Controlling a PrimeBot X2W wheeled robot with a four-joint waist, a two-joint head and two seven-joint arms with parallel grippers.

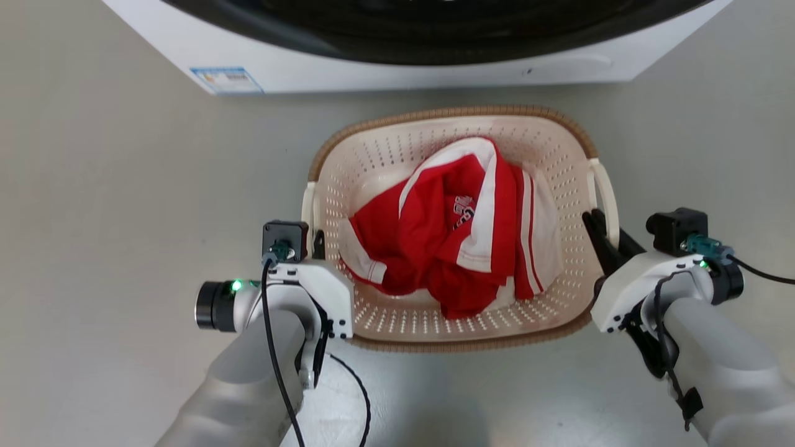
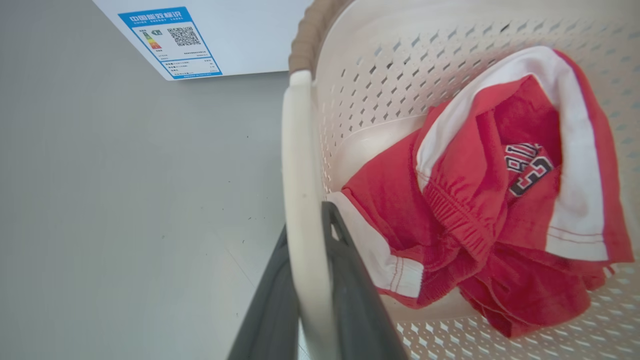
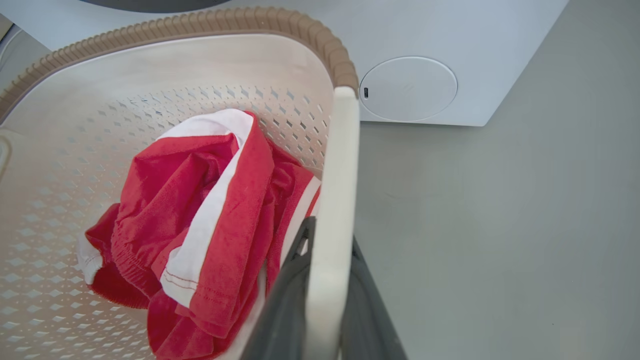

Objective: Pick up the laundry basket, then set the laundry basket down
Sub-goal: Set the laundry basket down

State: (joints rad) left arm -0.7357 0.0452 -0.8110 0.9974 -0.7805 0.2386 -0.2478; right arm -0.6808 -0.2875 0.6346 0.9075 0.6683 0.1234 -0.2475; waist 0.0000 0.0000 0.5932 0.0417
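The left claw (image 1: 318, 243) is clenched on the basket's (image 1: 447, 113) left handle (image 1: 308, 208), one finger on each side. The right claw (image 1: 602, 228) grips the right handle (image 1: 608, 195) likewise. The basket lies between them, just before the washer (image 1: 397, 71), with red-and-white clothing (image 1: 459, 242) inside. It seems to be held off the floor (image 1: 124, 186), though that is hard to judge.

Pale grey arms (image 1: 245, 379) reach forward, left and right.
Left gripper (image 1: 318, 241) and right gripper (image 1: 595, 221), dark-fingered, each clamp a handle of the cream plastic laundry basket (image 1: 447, 113).
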